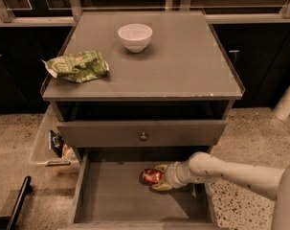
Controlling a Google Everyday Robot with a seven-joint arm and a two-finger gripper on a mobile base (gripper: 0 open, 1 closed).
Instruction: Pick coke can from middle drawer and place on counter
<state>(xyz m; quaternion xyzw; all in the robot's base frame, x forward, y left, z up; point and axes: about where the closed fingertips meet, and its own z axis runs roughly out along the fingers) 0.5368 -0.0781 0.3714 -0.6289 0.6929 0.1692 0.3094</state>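
The coke can (pixel 149 176) lies on its side on the grey floor of the open middle drawer (pixel 111 198), right of centre, below the counter (pixel 183 66). My gripper (pixel 157 178) reaches into the drawer from the right on a white arm (pixel 240 174). Its two pale fingers (pixel 161 168) sit above and below the can's right end and are closed in on it. The can rests on the drawer floor.
A white bowl (pixel 135 36) stands at the back of the counter and a green snack bag (pixel 77 66) lies at its left. The closed drawer front with a round knob (pixel 143 136) overhangs the open drawer. A clear bin (pixel 49 147) hangs at the cabinet's left side.
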